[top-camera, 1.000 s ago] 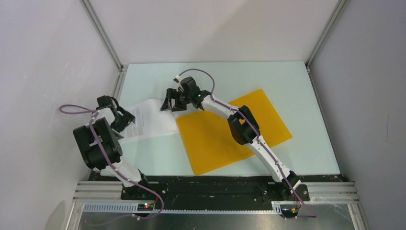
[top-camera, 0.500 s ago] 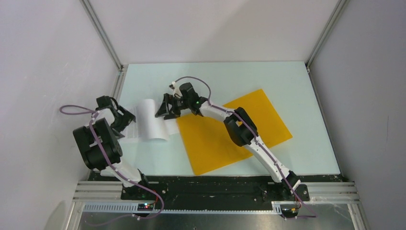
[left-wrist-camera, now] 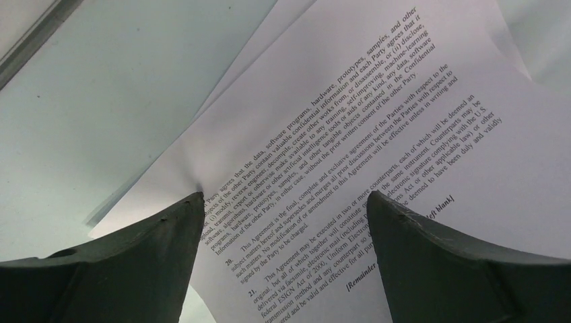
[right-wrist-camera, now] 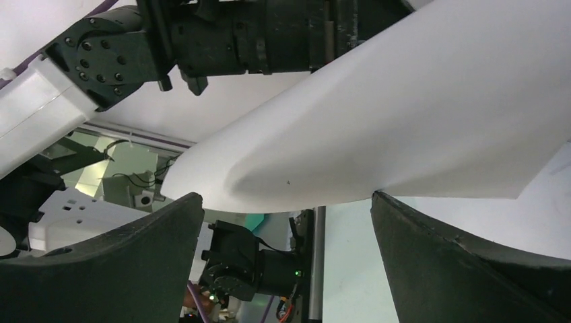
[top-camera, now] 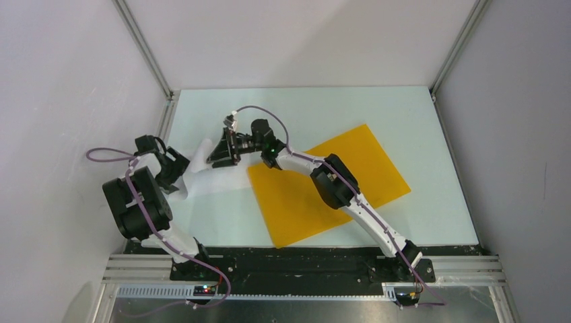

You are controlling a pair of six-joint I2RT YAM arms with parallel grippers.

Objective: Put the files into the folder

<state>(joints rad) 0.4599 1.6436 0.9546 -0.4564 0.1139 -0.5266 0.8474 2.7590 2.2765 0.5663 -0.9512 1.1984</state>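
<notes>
The files (top-camera: 219, 182) are white sheets at the table's left, one edge lifted into a curl. In the left wrist view the printed sheets (left-wrist-camera: 350, 134) lie under my left gripper (left-wrist-camera: 284, 196), which is open, its fingers standing either side of the text. My right gripper (top-camera: 222, 151) is over the middle of the sheets. It is open too (right-wrist-camera: 286, 196), and the curled sheet (right-wrist-camera: 404, 121) rests across its fingertips. The orange folder (top-camera: 289, 202) lies flat to the right of the files, under my right arm. My left gripper (top-camera: 176, 168) sits at the files' left edge.
The pale table (top-camera: 404, 114) is boxed in by white walls and metal corner posts (top-camera: 145, 50). A rail (top-camera: 165, 121) runs along its left edge, close to the left arm. The left arm's black joints (right-wrist-camera: 256, 33) show just beyond the curled sheet.
My right gripper has moved left across the files and opened wider. The flat sheet has curled up and bunched toward the left gripper. The left arm has barely moved.
</notes>
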